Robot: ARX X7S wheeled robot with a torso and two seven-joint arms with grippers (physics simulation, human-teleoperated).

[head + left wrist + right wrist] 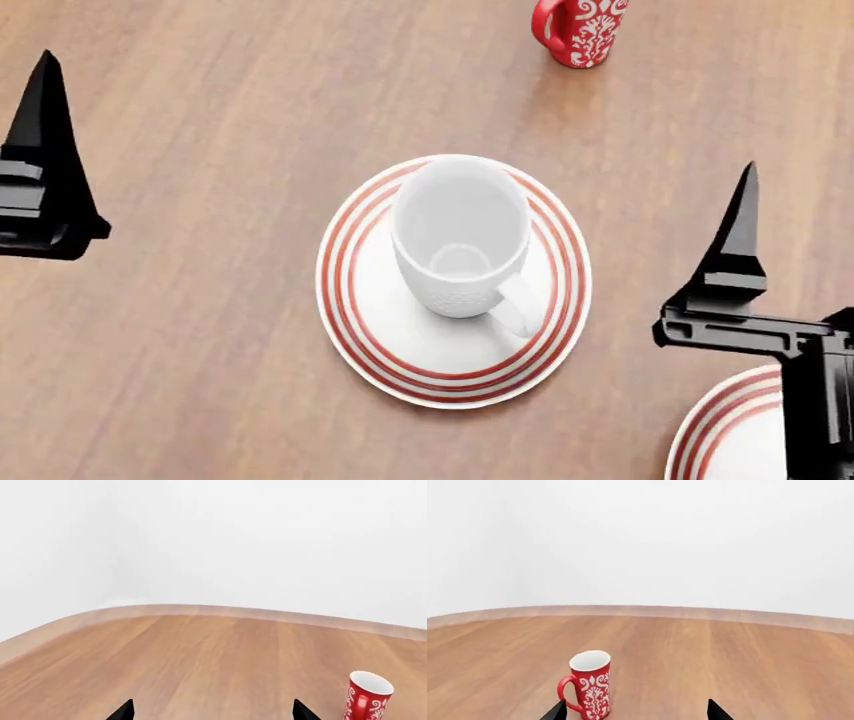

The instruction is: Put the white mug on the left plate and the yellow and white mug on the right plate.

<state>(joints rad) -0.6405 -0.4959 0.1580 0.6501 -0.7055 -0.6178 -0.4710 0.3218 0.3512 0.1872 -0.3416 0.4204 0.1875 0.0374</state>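
Observation:
The white mug [461,235] stands upright on the left plate [358,330], a white plate with red rings, its handle pointing to the front right. Only the rim of the right plate [727,430] shows, at the lower right corner, partly behind my right arm. The yellow and white mug is out of view. My left gripper [213,711] is open and empty, left of the plate; one of its fingers [51,150] shows in the head view. My right gripper [637,711] is open and empty, right of the plate; one of its fingers [737,240] shows there too.
A red mug with a white floral pattern [583,30] stands at the far side of the wooden table. It also shows in the left wrist view [365,696] and the right wrist view [590,686]. The table's far edge [200,611] curves before a white wall.

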